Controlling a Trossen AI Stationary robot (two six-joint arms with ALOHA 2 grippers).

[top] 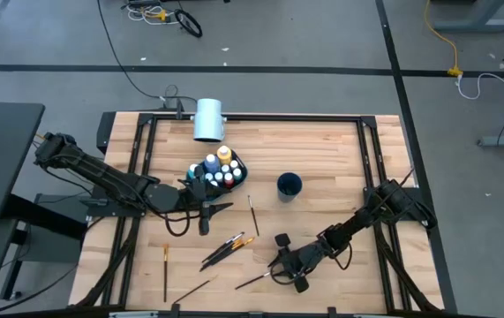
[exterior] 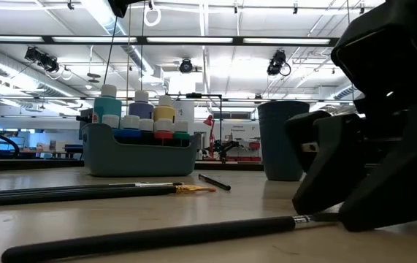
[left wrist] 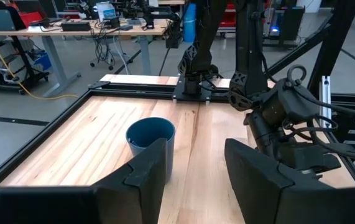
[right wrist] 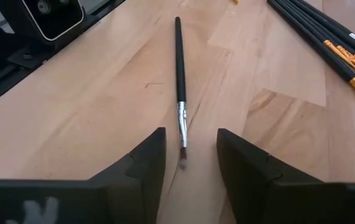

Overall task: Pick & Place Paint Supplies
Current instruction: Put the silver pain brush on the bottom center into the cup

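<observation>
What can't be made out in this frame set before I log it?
- Bottle count in the caddy: partly hidden by the left pincer in the high view; its wall hides the lower bottles in the low view.
- Blue cup contents: the angle is too slanted to see the bottom in the left wrist view.
- Brush tip contact: right pincer open astride it; touching or not, unclear.
- Right pincer in the low view: cut off by the edge.

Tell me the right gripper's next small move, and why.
Probably close the right gripper on the black paintbrush: its open fingers sit low over the table, and the brush's bristle end lies between them, not yet pinched.
</observation>
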